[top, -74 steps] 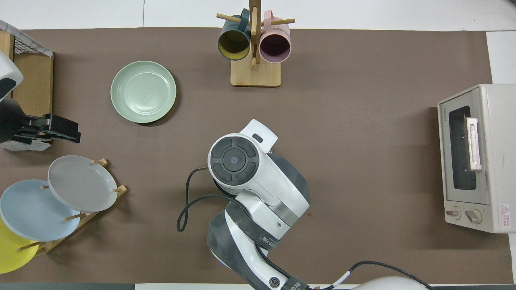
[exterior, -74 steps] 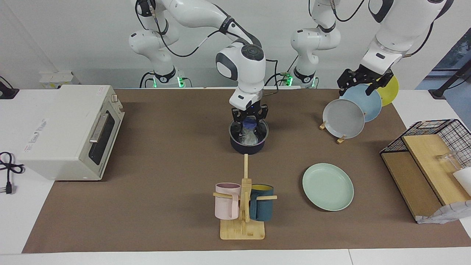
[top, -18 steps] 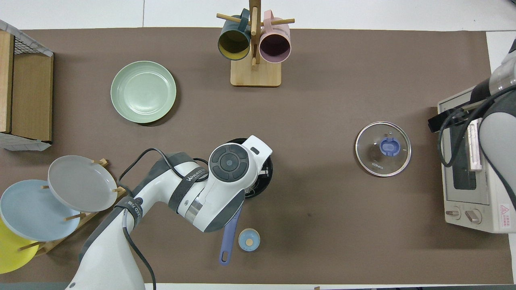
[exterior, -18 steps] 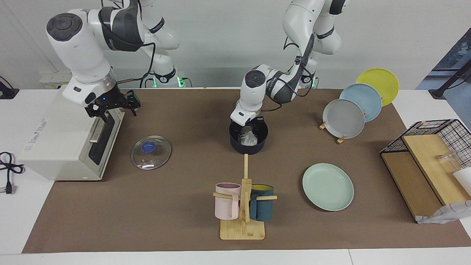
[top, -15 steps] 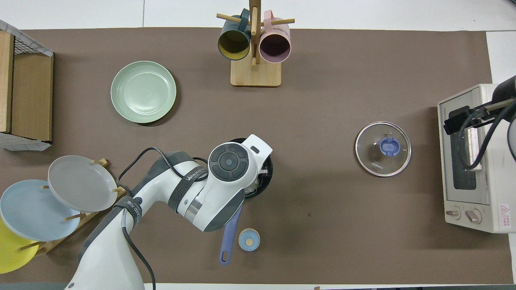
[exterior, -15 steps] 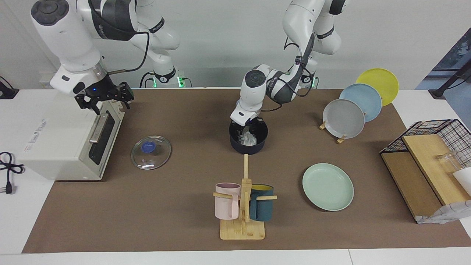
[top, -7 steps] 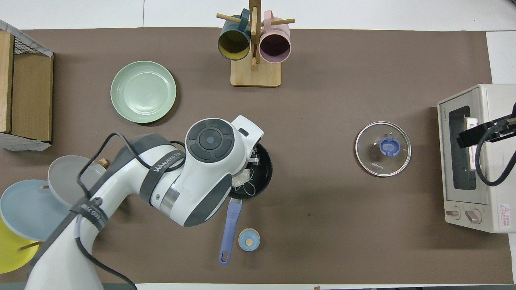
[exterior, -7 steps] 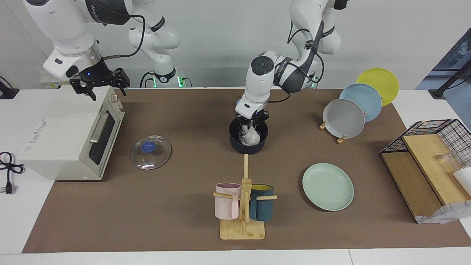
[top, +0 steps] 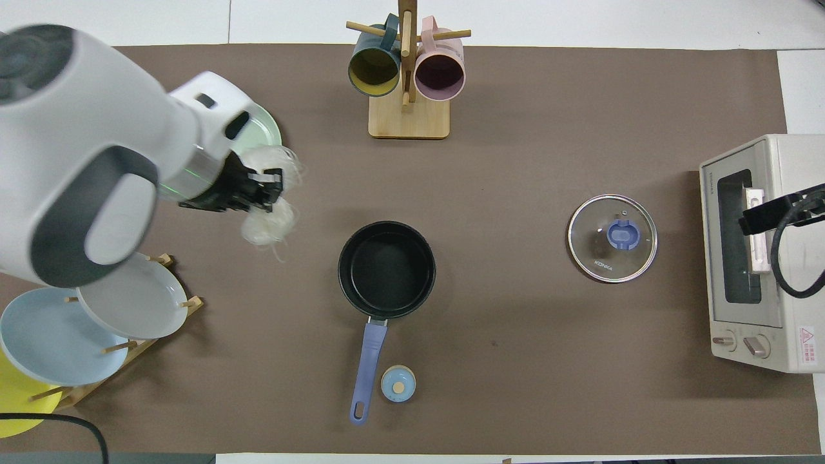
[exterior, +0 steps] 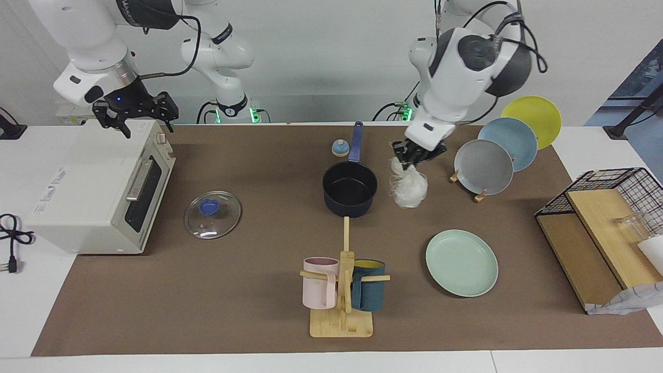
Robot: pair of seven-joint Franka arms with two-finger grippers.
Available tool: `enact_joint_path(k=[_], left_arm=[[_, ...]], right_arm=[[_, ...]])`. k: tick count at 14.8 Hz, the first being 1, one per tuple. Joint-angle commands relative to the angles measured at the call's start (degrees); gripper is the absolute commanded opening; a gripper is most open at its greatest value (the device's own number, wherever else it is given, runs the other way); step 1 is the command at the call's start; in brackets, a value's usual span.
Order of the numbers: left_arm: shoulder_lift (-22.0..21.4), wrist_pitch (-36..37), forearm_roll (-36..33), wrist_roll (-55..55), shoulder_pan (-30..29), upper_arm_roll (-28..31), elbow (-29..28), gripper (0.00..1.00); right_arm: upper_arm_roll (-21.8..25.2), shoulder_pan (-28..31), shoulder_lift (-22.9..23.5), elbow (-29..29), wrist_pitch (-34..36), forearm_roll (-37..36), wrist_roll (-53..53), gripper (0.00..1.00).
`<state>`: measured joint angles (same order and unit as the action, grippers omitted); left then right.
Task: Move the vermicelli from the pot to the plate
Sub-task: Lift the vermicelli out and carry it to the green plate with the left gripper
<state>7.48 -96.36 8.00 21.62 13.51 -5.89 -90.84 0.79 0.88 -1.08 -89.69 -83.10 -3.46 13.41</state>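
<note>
We see a plain white wall (exterior: 321, 67) above a white tabletop (exterior: 595, 140) covered by a brown mat (exterior: 248, 248). At the edge by the wire rack (exterior: 621, 186) a dark window frame (exterior: 639, 103) shows. The light is even, with soft shadows.

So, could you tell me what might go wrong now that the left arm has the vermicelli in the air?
The vermicelli hangs loosely below the left gripper, pinched only at its top, so strands could slip out onto the table before reaching the plate. The carry also passes close to the rack's grey plate, which trailing strands might snag. The pot looks empty, so a dropped clump would have to be picked up off the table.
</note>
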Motion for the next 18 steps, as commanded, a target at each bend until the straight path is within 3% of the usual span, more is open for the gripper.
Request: enact_joint_path(k=[1,4,13,18], left_arm=[[3.2,1.1,2.0,-7.4,-6.9,-0.7,3.4,0.0],[6.6,-4.0,1.8,-13.5,-11.3,-0.7,3.3,0.0],[18.3,-21.7,-2.0,-21.4,-12.0,-0.4,0.4,0.0],[18.7,-31.9,-2.0,-21.7,-11.7,-0.4,-5.1,0.0]], right_arm=[[2.2,-1.8,0.3,0.9,1.1,0.9,-1.6,1.0],[3.2,-2.6,0.8,1.7,2.2,1.1,-1.7,1.0],[3.9,-2.1,0.5,1.3,2.0,2.5,-2.0,1.0],[4.7,-3.4,0.3,1.1,2.1,2.5,-2.5,1.0]])
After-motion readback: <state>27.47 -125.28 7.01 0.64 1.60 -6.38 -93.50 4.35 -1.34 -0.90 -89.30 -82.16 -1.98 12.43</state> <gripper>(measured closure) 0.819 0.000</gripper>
